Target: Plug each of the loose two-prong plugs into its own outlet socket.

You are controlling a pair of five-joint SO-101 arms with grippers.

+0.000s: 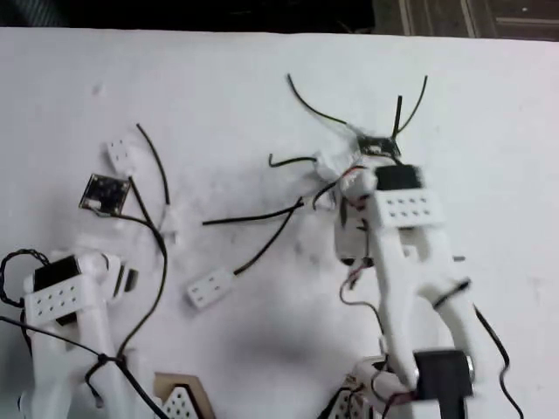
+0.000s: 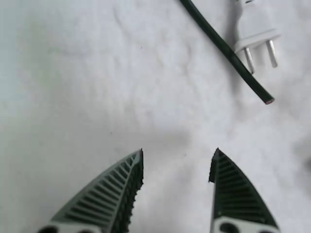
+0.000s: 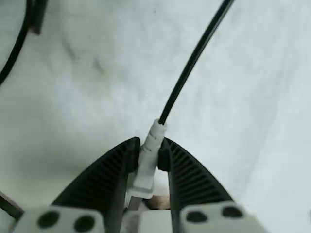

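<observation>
My right gripper (image 3: 148, 143) is shut on a white plug (image 3: 145, 167), and the plug's black cable (image 3: 194, 58) runs away over the white table. In the high view this gripper (image 1: 343, 196) sits right of the table's middle, mostly under its arm. My left gripper (image 2: 178, 153) stands open just above bare table, with nothing between its fingers. A loose white two-prong plug (image 2: 255, 34) lies ahead of it beside a black cable end (image 2: 223, 48); the high view shows that plug (image 1: 168, 223) at centre left. One white outlet socket (image 1: 210, 288) lies near the front, another (image 1: 122, 155) at far left.
Several black cables (image 1: 253, 216) cross the middle of the table. A small dark square board (image 1: 103, 194) is mounted on my left arm and another (image 1: 377, 146) on my right arm. A brown-edged piece (image 1: 179, 397) sits at the front edge.
</observation>
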